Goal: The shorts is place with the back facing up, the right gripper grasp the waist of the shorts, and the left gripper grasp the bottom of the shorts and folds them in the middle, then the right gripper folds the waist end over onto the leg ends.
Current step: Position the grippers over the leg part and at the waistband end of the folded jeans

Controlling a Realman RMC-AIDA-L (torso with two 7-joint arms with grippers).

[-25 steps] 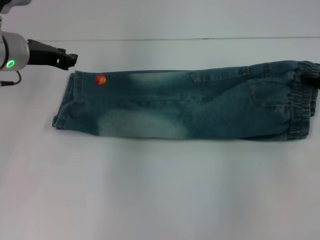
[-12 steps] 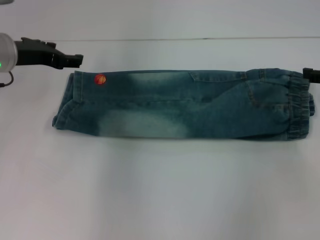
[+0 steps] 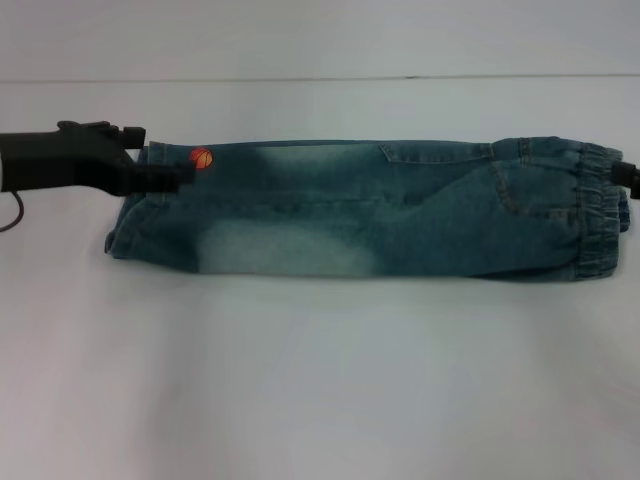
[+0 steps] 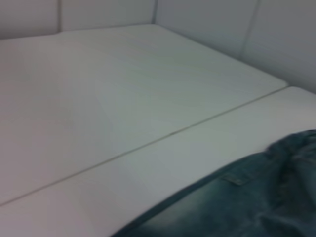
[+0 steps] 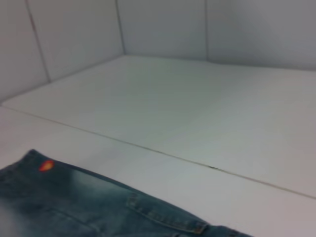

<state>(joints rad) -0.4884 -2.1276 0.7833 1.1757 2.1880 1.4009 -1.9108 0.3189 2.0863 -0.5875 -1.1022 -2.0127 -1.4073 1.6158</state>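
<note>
A white surface (image 3: pixel 320 380) with a seam along its far side carries the shorts (image 3: pixel 370 208), already folded lengthwise into a long strip across the middle, leg ends toward the left edge and elastic waist toward the right edge. Only the head view shows the arms. The wrist views show just denim, the seam and white walls, and the right wrist view also catches the small orange patch (image 5: pixel 46 166). The left pincer (image 3: pixel 165 176) lies over the far corner of the leg ends, beside the patch; it is open. The right pincer (image 3: pixel 628 175) shows only a dark tip at the waistband, its state unreadable. A second ago the left pincer was clear of the cloth, beyond its corner.
</note>
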